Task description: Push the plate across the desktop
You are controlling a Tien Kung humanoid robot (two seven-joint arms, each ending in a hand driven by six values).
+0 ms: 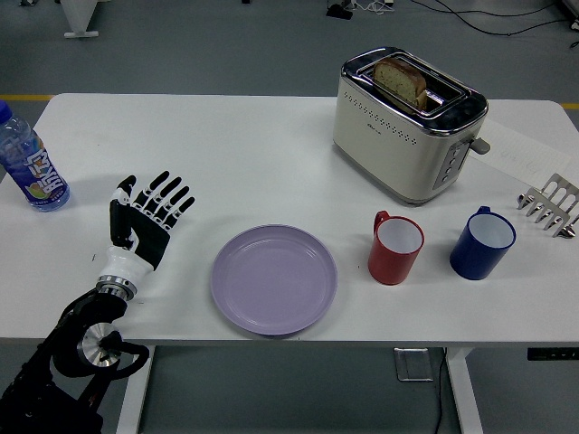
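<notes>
A round lilac plate (274, 279) lies flat near the table's front edge, a little left of centre. My left hand (145, 220) hovers over the table well to the left of the plate, fingers spread and holding nothing. A clear gap of bare table separates the hand from the plate's left rim. The right arm does not show.
A water bottle (30, 161) stands at the far left. A toaster (407, 125) with a bread slice is at the back. A red mug (396, 247) and a blue mug (482, 242) stand right of the plate. A metal rack (550, 204) lies at the right edge.
</notes>
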